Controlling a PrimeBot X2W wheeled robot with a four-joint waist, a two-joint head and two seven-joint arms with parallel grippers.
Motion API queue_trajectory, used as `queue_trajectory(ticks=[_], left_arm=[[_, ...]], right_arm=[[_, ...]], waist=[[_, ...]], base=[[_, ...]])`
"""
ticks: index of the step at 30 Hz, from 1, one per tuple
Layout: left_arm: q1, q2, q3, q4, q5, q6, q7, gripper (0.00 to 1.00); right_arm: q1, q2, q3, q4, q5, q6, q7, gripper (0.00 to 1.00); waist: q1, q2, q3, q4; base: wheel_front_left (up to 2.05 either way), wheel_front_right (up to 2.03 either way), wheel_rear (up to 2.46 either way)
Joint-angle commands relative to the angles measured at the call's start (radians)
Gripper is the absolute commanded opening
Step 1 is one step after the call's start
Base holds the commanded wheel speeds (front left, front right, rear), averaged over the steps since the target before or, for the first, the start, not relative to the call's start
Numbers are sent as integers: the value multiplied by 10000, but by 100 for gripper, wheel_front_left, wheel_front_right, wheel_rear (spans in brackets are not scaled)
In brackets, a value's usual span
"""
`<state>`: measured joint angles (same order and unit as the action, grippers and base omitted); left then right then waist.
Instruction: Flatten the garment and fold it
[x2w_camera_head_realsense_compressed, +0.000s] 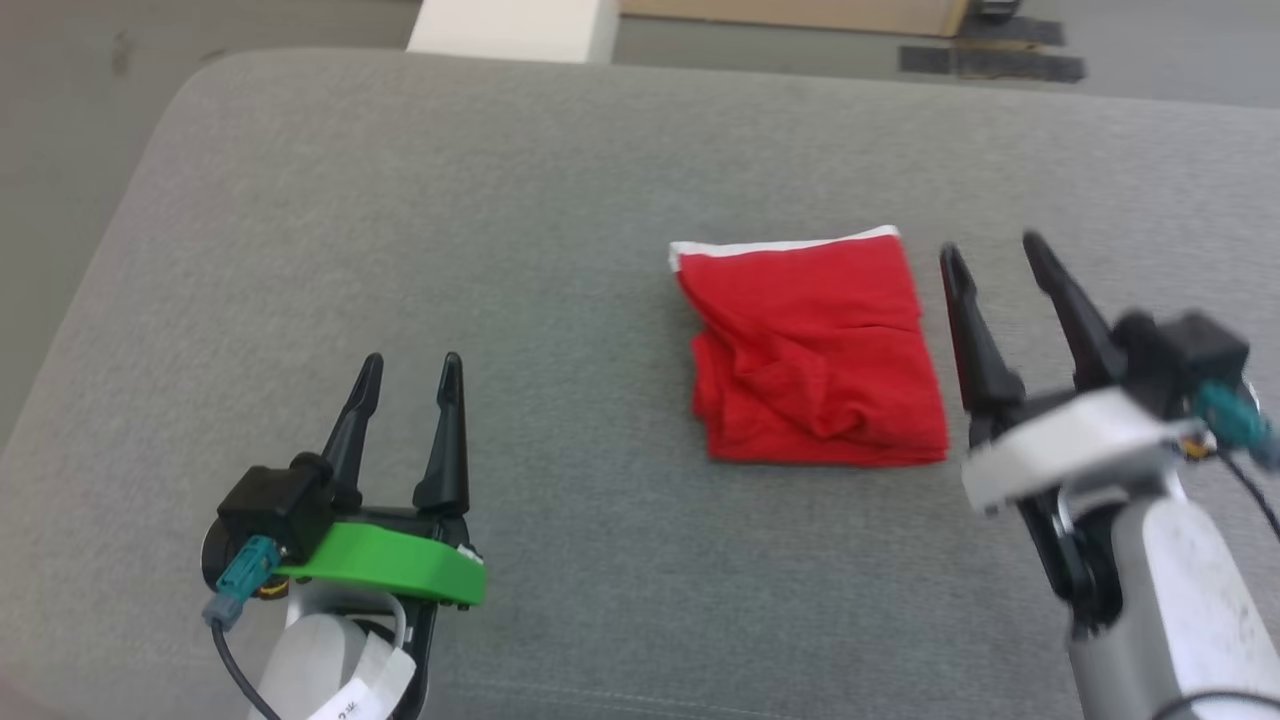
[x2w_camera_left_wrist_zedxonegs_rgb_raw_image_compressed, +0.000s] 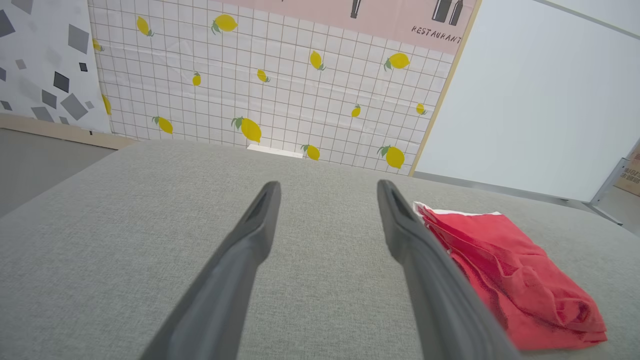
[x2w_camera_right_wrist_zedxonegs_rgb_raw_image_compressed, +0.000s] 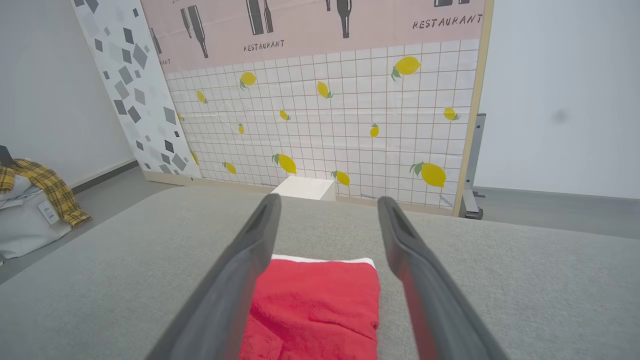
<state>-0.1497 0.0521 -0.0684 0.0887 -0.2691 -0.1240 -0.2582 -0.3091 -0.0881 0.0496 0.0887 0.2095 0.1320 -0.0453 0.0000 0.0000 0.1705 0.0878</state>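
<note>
The garment (x2w_camera_head_realsense_compressed: 815, 355) is seen folded into a wrinkled block just beside the right jaws and well apart from the left jaws; both are spread and empty. Its wrinkles would best be pressed flat gently, without layers being dragged.

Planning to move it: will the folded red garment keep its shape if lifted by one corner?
Probably not: the garment looks soft and wrinkled, so its layers would likely droop open. Pushed, it may bunch on the grey surface.
</note>
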Motion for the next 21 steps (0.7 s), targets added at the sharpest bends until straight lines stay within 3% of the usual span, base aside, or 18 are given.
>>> queue_trajectory(ticks=[1,9,21], left_arm=[[186,-18,73,11,108,-67,-36,100],[506,-18,303,60,331,-67,-36,100],[799,-18,419,192,588,-67,-36,100]], right_arm=[[408,50,-129,-70,-135,-13,-299,100],[2059,204,-978,-178,-898,-13,-1390,100],[3245,317,-1133,-318,-1602,-13,-1723,100]], waist=[[0,0,-463,-601],[0,0,-760,-1075],[0,0,-960,-1231]], base=[[0,0,0],[0,0,0],[0,0,0]])
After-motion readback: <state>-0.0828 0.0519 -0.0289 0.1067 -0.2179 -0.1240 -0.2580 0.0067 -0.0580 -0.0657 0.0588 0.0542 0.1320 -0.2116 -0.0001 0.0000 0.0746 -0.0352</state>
